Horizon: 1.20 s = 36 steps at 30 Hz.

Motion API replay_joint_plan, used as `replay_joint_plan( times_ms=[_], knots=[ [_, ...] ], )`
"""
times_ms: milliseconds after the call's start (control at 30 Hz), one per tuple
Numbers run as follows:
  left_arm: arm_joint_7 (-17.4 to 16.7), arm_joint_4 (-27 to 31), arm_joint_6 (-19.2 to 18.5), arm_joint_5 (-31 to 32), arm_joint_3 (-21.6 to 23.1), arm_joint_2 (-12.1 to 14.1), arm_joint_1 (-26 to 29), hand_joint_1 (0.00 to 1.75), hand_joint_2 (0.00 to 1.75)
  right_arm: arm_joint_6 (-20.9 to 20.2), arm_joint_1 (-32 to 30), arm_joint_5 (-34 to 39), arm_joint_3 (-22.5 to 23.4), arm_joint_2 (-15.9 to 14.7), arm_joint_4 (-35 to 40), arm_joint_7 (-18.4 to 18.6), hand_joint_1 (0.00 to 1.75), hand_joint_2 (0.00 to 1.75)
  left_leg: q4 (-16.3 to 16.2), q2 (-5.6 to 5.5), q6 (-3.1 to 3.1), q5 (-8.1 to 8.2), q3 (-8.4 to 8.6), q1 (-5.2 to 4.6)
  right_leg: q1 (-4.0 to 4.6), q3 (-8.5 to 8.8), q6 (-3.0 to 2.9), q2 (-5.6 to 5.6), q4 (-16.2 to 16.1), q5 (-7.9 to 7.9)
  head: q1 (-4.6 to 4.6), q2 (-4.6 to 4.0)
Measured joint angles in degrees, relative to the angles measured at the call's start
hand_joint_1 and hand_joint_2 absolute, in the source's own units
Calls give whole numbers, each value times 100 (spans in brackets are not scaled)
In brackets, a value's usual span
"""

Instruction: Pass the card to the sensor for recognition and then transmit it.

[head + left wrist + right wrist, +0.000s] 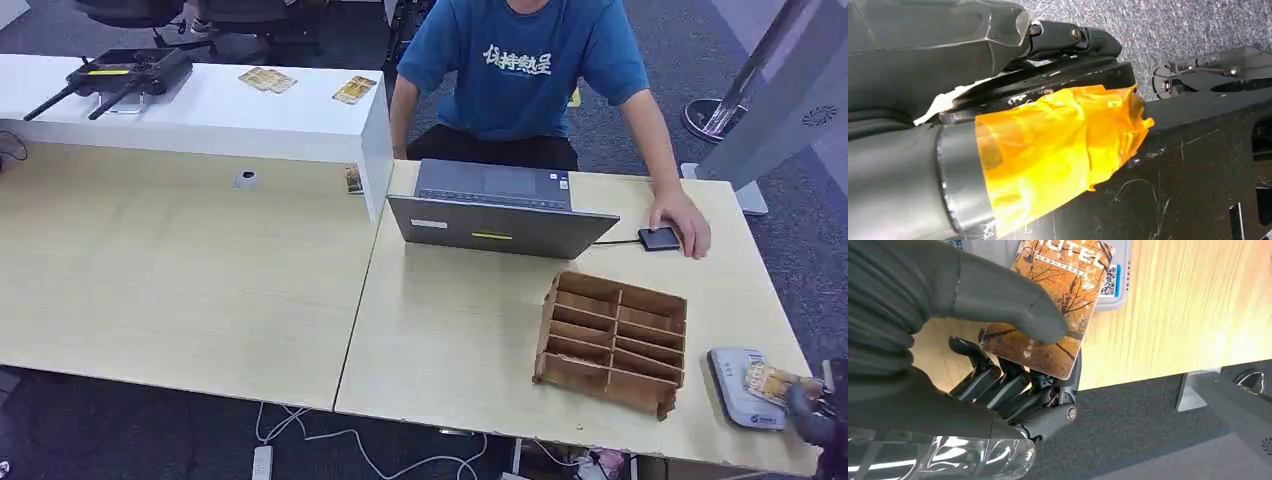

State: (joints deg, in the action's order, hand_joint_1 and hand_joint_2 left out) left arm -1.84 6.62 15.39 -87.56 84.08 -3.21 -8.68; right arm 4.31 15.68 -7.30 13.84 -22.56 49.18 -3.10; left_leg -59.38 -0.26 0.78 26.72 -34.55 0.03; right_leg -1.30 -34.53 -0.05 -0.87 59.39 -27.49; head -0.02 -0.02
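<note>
The light wooden table (470, 330) has bare surface between the laptop (495, 215) and its near edge, left of the wooden divider box (612, 342). Right of that box, at the table's near right corner, lies the grey sensor (738, 388). The right hand (1013, 365) pinches the orange card (1058, 300) between thumb and fingers, over the sensor's edge. The left hand's state, open or closed, cannot be told.

You have an orange autumn-tree card (1058, 295) under a grey thumb, a pale grey sensor (737, 388) with a blue-edged code sticker, a brown wooden rack (612, 340), and a person's blue shirt (520, 65) with white lettering.
</note>
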Motion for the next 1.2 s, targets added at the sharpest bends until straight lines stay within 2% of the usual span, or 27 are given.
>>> replay_joint_plan(
  times_ms=[233, 400, 500, 700, 800, 1067, 1200],
  knots=[
    [0, 0, -2, 13, 0, 0, 0, 0, 0, -4, 51, -42, -50, -28, -63, -11, 175, 175, 0, 0, 0, 0, 0, 0, 0, 0, 0, 0, 0, 0, 0, 0],
    [0, 0, -4, -4, 0, 0, 0, 0, 0, 177, 49, -57, -59, -13, 13, -214, 175, 175, 0, -1, 0, 0, -2, -1, -1, 0, 0, -1, 0, 0, 0, 0],
    [0, 0, -4, -39, 0, 0, -1, 0, 0, 490, 3, -59, -61, 74, 376, -299, 175, 175, 0, 2, 0, 0, 1, 0, 0, 0, 0, 2, 0, 0, 0, 0],
    [2, 0, -4, -46, 0, 0, -1, 0, 0, 538, -20, -59, -66, 166, 711, -299, 175, 175, 0, 0, 0, 0, 1, 0, 0, 0, 0, 0, 0, 0, 0, 0],
    [2, 0, -4, -55, 0, 0, -1, 0, 0, 612, -62, -57, -66, 203, 857, -431, 175, 175, 0, 0, 0, 0, -1, 0, 0, 0, 0, 0, 0, 0, 2, 0],
    [28, 0, -7, -127, 0, 0, 0, 0, 0, 997, -187, -94, -188, 433, 2014, -533, 175, 175, 1, 1, 0, 0, -1, 0, 0, 0, 0, 1, 1, 0, 0, 0],
    [33, 0, -11, -140, 0, 0, 0, 0, 0, 1332, -185, -470, -363, 492, 2405, -601, 175, 175, 1, 0, 0, -1, -1, 0, 0, 0, 0, 0, 1, 0, 0, 0]
  ],
)
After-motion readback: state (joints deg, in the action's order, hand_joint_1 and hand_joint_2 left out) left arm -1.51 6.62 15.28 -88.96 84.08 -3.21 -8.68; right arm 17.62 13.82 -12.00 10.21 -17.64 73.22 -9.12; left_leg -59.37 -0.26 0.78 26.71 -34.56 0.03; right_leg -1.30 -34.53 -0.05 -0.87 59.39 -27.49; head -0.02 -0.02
